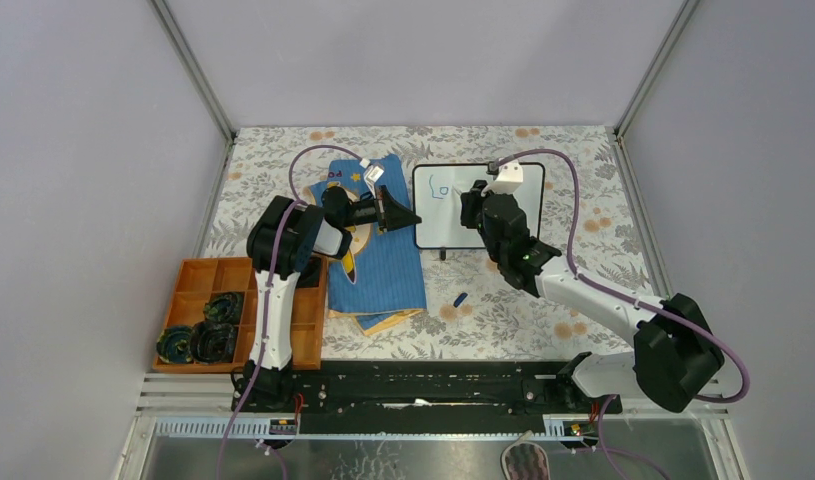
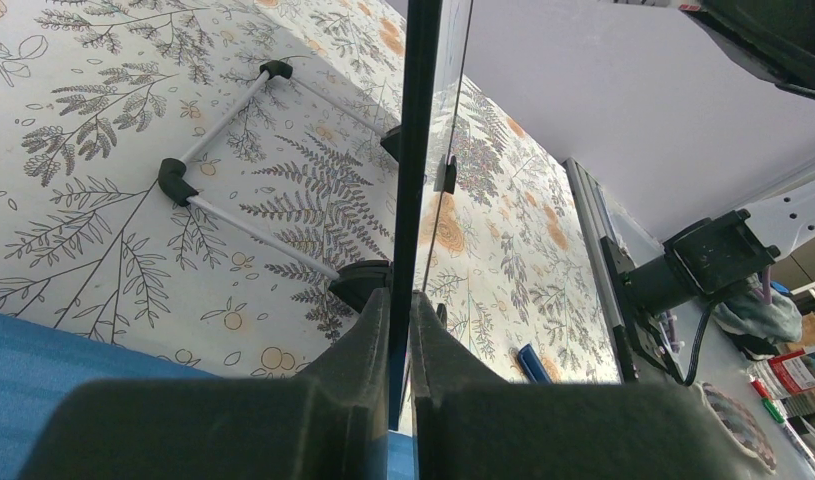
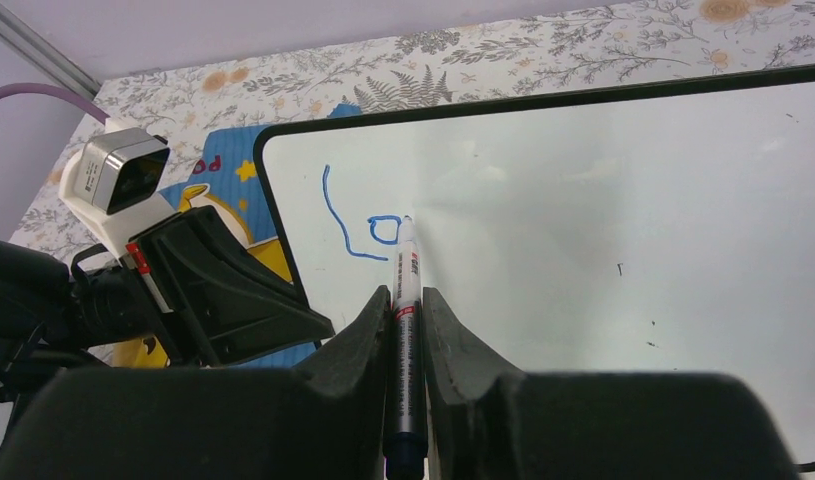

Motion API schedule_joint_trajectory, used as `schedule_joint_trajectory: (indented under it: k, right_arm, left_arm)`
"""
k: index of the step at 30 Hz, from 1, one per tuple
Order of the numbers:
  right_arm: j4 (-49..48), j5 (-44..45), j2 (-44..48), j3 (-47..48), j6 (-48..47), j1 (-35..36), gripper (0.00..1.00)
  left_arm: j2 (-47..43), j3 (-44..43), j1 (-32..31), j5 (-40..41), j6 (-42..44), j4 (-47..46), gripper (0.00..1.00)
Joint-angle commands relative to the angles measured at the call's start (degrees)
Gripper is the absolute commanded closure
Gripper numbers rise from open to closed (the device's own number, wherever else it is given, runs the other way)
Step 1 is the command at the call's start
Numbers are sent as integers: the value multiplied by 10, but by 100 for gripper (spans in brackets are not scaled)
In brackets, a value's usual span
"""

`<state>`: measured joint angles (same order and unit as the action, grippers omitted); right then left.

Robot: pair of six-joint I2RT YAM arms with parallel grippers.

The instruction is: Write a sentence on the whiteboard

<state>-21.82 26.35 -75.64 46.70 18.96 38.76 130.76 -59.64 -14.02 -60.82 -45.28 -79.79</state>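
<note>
left end effector (image 2: 399, 300) clamped on whiteboard (image 2: 420, 130) edge; right end effector (image 3: 407, 296) grasping marker (image 3: 407, 265)

Black-white arms (image 1: 593, 300) — purple cables (image 1: 539, 151)

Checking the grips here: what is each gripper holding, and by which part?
The left gripper clamps the whiteboard by its black frame edge; the right gripper pinches a marker around its barrel, tip on the board.
</note>
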Motion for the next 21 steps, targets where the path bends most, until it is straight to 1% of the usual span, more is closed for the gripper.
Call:
schedule_joint_trajectory:
  k: [1,21]
  right_arm:
    - [-24,4,-8,12,5,-4,100]
    - [-51,-4,-34,32,3,-5,100]
  left_arm:
    - [-6,13,11,2,16,30,100]
    - [0,10,11,0,14,30,100]
